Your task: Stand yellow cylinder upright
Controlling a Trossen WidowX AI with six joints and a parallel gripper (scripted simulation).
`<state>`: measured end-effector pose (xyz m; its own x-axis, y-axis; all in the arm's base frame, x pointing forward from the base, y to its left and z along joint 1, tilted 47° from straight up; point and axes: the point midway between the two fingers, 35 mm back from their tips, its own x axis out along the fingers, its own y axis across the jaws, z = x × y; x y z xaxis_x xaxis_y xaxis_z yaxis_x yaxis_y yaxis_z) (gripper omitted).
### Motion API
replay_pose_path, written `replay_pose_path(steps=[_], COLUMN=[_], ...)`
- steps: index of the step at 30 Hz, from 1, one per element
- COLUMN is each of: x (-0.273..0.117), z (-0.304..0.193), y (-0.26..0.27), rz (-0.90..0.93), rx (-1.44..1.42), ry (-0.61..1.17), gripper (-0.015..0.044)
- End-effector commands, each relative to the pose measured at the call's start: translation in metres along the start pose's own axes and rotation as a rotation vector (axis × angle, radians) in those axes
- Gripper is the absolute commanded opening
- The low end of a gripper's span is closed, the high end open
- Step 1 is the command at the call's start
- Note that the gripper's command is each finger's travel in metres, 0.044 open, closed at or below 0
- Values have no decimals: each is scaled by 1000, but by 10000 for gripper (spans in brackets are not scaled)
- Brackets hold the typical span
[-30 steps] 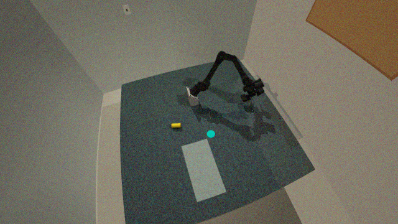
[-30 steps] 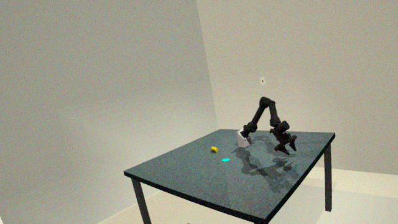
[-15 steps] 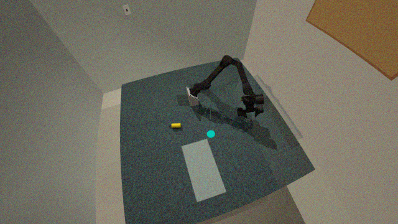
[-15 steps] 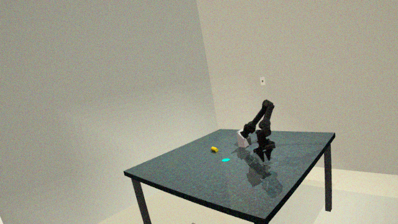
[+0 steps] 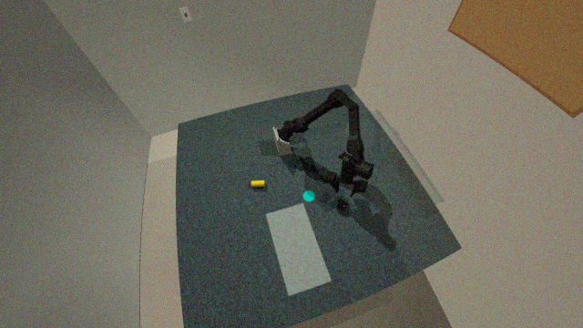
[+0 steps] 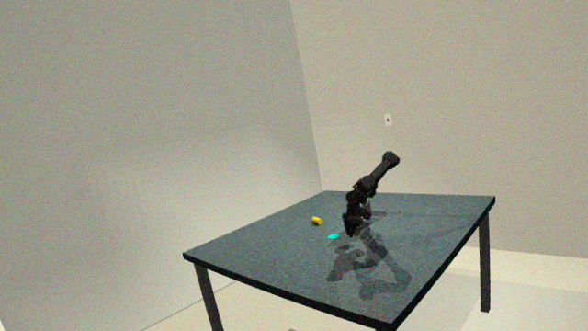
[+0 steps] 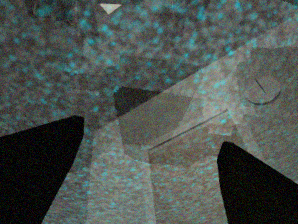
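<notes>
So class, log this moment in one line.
hand: open, empty, beside cyan circle | yellow cylinder: lying on table, apart from circle | phase: pre-grasp
</notes>
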<state>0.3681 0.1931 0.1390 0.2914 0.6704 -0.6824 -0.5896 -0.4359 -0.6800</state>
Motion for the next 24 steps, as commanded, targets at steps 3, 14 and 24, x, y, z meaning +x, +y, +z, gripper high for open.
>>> replay_pose_path(steps=[3,14,24], x=[-4,-30,-63], z=[-54,-133,-167], y=[42,138,231], rz=[96,250,343], rx=[118,380,629], ry=[55,101,67], gripper=[309,309,309])
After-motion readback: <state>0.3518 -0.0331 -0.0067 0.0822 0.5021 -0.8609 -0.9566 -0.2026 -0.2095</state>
